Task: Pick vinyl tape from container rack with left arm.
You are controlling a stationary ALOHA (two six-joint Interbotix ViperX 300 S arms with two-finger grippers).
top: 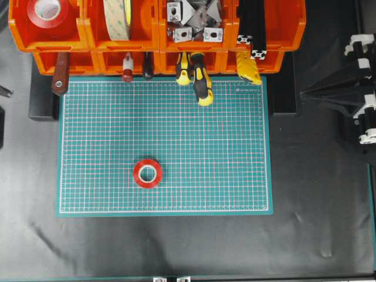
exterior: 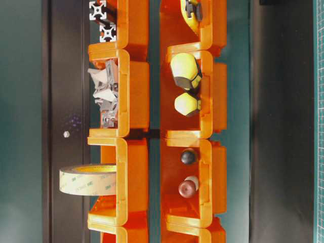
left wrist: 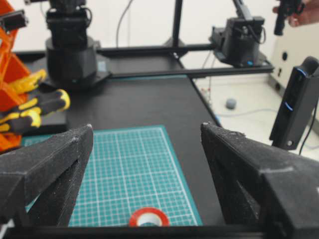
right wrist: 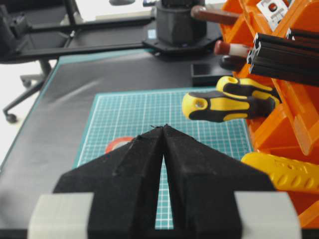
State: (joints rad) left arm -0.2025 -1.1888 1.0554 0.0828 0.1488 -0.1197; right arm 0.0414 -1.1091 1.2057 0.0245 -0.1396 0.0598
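Item 1: vinyl tape (top: 147,173), flat on green mat (top: 235,147), lower-left centre of overhead view, out of container rack (top: 158,35). Left gripper (left wrist: 147,164) fingers wide, empty, tape below. Right gripper (right wrist: 163,130) closed, parked, empty.

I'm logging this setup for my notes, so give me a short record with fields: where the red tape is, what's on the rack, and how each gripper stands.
red tape roll: lying flat on the green cutting mat, apart from the rack
second red tape roll: in the far-left upper bin of the orange rack
cream tape roll: standing on edge in the next bin
screwdrivers: yellow and black handles sticking out of a lower bin
left gripper: open, holding nothing, red tape roll on the mat ahead
right gripper: shut, holding nothing
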